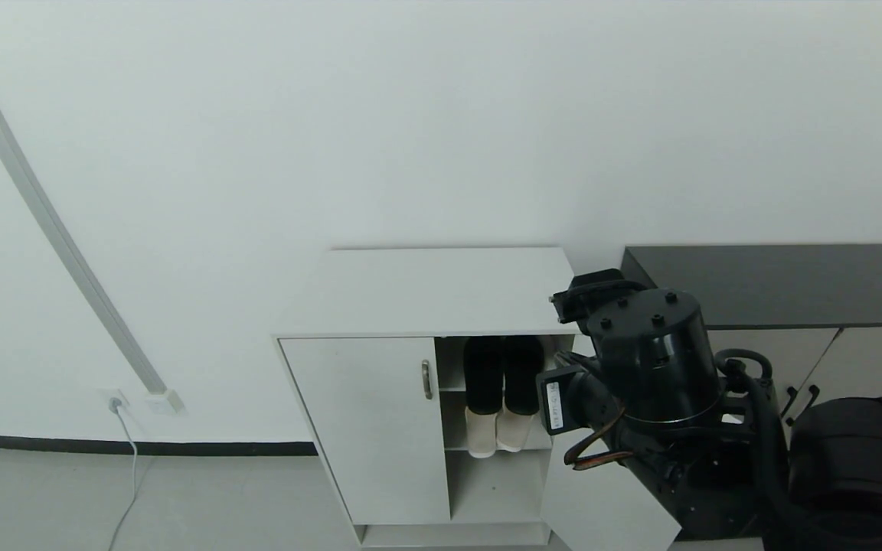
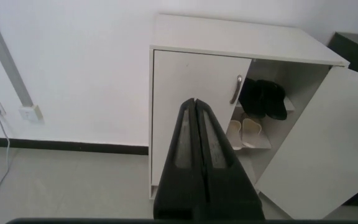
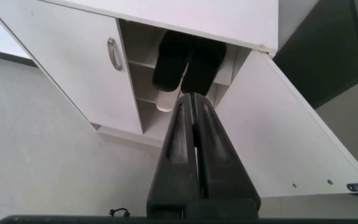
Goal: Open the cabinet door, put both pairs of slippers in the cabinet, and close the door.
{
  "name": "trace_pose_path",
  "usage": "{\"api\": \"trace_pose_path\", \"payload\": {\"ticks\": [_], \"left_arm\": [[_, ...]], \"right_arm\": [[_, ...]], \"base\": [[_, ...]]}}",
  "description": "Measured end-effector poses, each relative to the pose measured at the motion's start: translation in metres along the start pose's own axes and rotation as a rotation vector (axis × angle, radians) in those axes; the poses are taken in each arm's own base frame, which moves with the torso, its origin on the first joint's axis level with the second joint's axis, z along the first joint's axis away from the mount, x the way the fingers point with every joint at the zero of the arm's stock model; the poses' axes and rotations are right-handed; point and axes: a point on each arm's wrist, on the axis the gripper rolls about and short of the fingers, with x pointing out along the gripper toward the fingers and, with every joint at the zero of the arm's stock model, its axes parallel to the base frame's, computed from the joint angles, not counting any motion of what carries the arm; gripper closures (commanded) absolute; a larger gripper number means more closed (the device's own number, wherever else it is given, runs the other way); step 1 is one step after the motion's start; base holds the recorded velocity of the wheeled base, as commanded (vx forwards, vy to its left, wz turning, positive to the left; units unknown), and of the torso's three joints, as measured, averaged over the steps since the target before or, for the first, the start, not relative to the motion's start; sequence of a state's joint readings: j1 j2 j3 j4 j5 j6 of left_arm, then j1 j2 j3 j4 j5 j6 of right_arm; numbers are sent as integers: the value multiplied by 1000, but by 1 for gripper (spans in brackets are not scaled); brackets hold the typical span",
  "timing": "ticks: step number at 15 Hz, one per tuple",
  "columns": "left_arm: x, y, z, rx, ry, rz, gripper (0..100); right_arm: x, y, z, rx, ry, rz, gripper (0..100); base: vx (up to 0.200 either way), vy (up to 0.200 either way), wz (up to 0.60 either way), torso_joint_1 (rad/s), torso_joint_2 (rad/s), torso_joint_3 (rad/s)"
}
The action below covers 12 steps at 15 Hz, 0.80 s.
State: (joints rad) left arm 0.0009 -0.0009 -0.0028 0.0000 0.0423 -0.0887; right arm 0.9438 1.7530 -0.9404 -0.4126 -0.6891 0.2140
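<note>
A white cabinet (image 1: 426,291) stands against the wall with its left door (image 1: 368,428) shut and its right door (image 1: 609,505) swung open. A black pair of slippers (image 1: 502,371) sits on the upper shelf, and a white pair (image 1: 496,432) on the shelf below. My right arm (image 1: 640,367) is in front of the open door. My right gripper (image 3: 194,98) is shut and empty, a short way in front of the black slippers (image 3: 188,62). My left gripper (image 2: 194,101) is shut and empty, farther back, facing the closed door (image 2: 191,93). The black slippers (image 2: 266,99) and white slippers (image 2: 244,132) are visible beyond it.
A dark-topped low cabinet (image 1: 785,283) adjoins on the right, with my black right arm before it. The open door (image 3: 278,137) juts toward me on the right. A wall socket with cable (image 1: 115,402) and a slanted conduit (image 1: 43,207) are to the left, with bare floor below.
</note>
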Motion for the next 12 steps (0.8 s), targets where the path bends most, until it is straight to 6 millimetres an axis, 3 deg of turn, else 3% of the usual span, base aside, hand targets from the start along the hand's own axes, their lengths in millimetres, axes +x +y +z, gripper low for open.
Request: {"api": "trace_pose_path", "payload": {"ticks": [4, 10, 12], "left_arm": [[0, 0, 0, 0, 0, 0, 100], [0, 0, 0, 0, -1, 1, 100], [0, 0, 0, 0, 0, 0, 100]], "right_arm": [[1, -2, -4, -31, 14, -6, 100], [2, -3, -8, -47, 23, -12, 100], [3, -3, -7, -45, 22, -13, 100]], "base": [[0, 0, 0, 0, 0, 0], [0, 0, -600, 6, 1, 1], [0, 0, 0, 0, 0, 0]]}}
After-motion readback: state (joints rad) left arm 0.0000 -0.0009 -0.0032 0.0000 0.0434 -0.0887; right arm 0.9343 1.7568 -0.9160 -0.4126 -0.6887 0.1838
